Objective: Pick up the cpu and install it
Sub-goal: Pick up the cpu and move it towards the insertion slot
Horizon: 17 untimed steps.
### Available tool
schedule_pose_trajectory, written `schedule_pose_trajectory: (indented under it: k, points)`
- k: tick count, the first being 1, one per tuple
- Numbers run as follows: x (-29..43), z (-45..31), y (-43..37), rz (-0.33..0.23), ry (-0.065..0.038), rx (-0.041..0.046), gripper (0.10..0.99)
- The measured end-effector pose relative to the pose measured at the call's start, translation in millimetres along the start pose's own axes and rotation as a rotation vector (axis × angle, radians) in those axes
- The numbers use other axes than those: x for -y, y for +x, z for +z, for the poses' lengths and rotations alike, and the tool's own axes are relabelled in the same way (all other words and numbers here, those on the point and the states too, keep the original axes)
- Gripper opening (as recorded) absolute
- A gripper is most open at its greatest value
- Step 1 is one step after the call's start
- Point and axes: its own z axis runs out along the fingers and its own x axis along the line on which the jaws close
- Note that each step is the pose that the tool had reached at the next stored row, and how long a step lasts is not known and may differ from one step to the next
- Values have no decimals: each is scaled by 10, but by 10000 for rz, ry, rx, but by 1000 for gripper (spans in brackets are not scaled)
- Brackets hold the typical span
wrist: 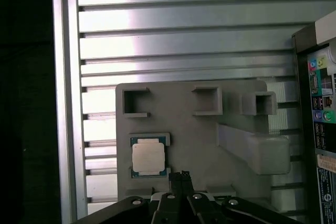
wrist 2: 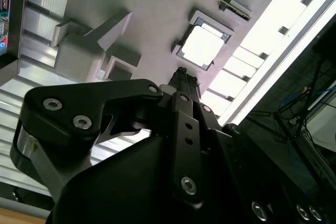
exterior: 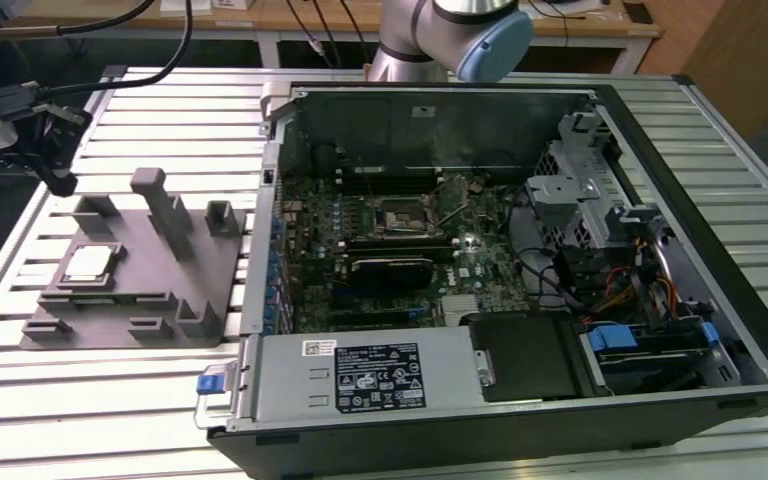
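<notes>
The cpu is a small silvery square lying flat in a recess of the grey fixture, at the exterior view's left. Both wrist views show it too, the cpu in its frame on the fixture, and the cpu bright against the grey. My gripper hangs above the fixture's far edge, apart from the chip. Its black fingers meet at the tips, shut on nothing, and the gripper sits beside the chip, not over it.
An open computer case lies on the slatted aluminium table, with the motherboard socket near its middle. Upright posts rise from the fixture. The case's rear ports are close to the fixture.
</notes>
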Motion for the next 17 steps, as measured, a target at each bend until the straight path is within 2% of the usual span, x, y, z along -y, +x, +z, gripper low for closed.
schedule_pose_trajectory:
  k: [17]
  points:
    - [11, 152, 13, -1, -2, 1, 106]
